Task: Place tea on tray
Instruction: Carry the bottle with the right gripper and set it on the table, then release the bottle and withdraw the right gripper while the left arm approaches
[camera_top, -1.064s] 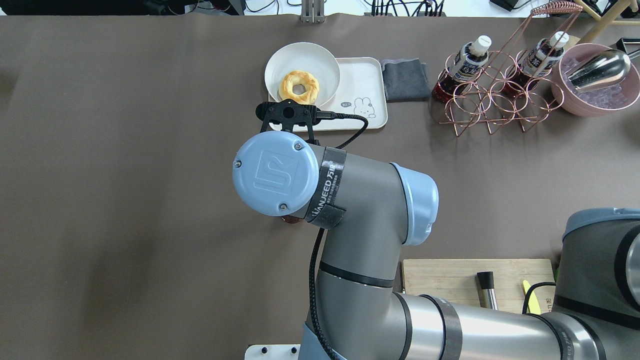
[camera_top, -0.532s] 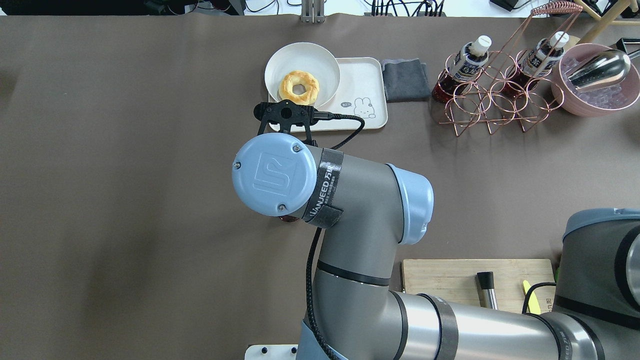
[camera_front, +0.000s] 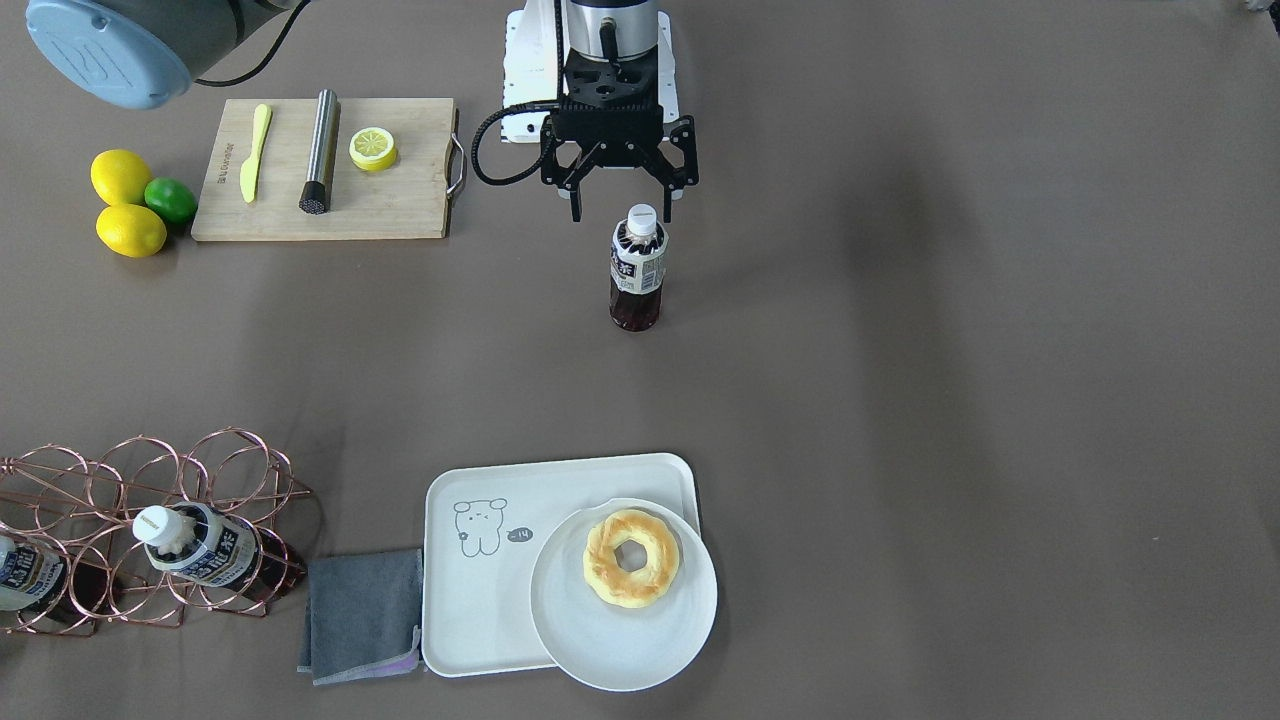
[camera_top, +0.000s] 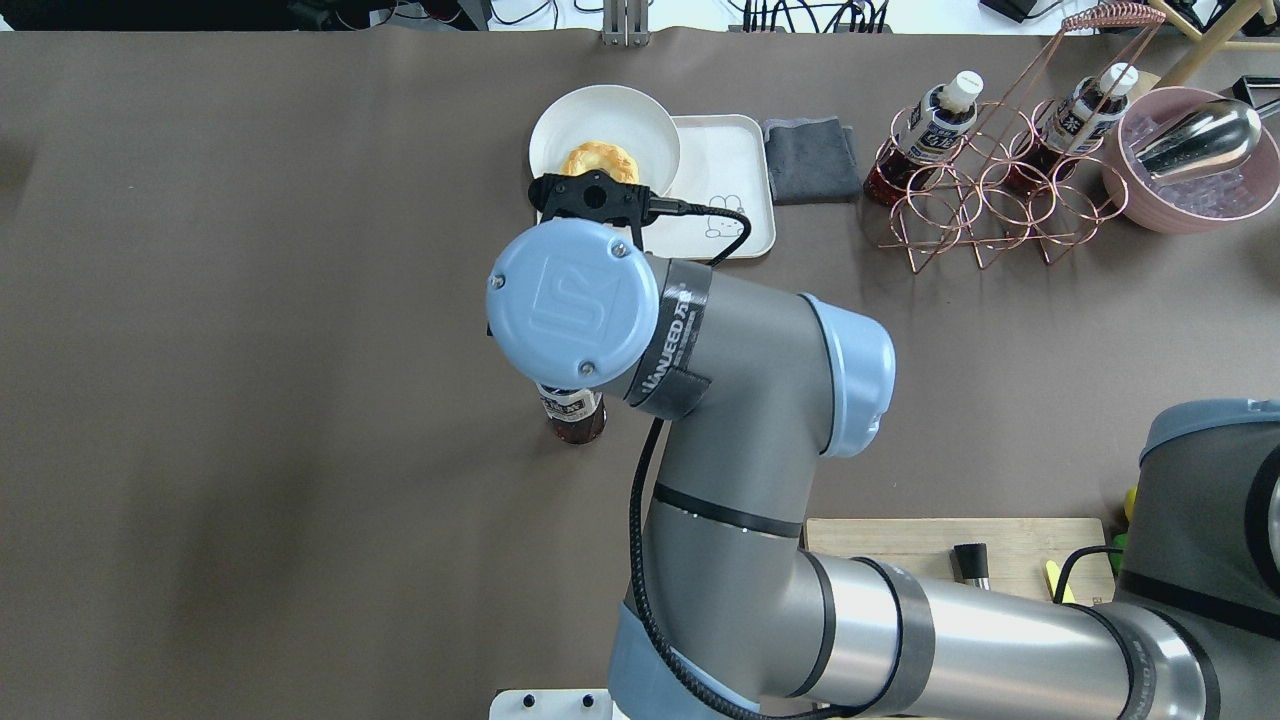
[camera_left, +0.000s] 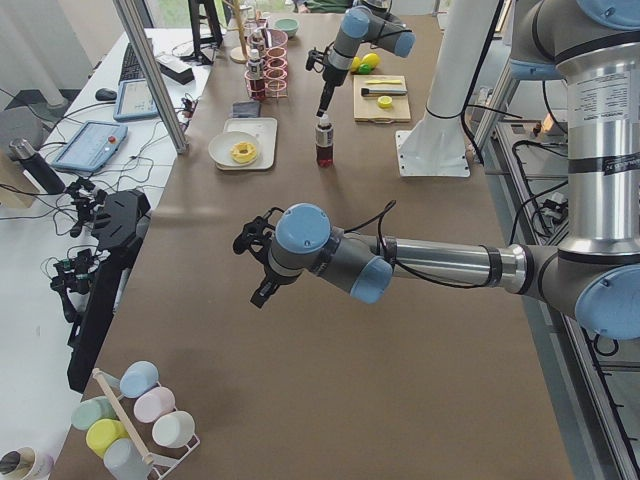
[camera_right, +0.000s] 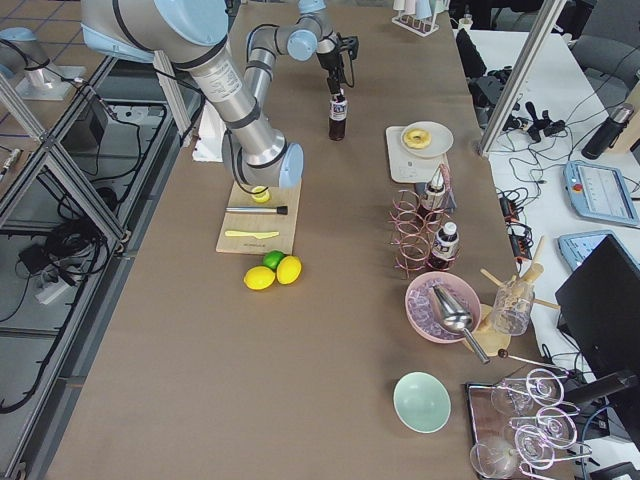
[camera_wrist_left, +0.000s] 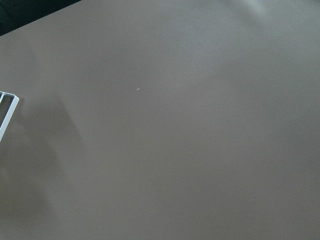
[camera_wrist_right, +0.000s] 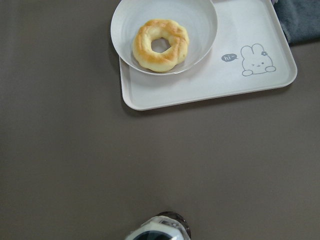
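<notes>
The tea (camera_front: 638, 270), a small bottle with a white cap, stands upright on the brown table, well short of the tray (camera_front: 480, 590). My right gripper (camera_front: 621, 210) is open and empty, just above the cap and not touching it. The right wrist view shows the cap (camera_wrist_right: 157, 231) at its bottom edge and the tray (camera_wrist_right: 210, 87) ahead. From overhead only the bottle's lower part (camera_top: 573, 418) shows under my wrist. My left gripper (camera_left: 255, 265) hovers over bare table far from the tea; it is open.
A round white plate (camera_front: 560, 640) with a donut (camera_front: 631, 557) overlaps the tray's one end. A grey cloth (camera_front: 362, 615) and a copper wire rack (camera_front: 150, 500) with two more bottles stand beside the tray. A cutting board (camera_front: 400, 200) and lemons (camera_front: 130, 205) lie near the robot.
My right wrist has moved forward toward the tray and a little to the right. The bottle's lower part now shows from under the wrist, where only a sliver showed before.
</notes>
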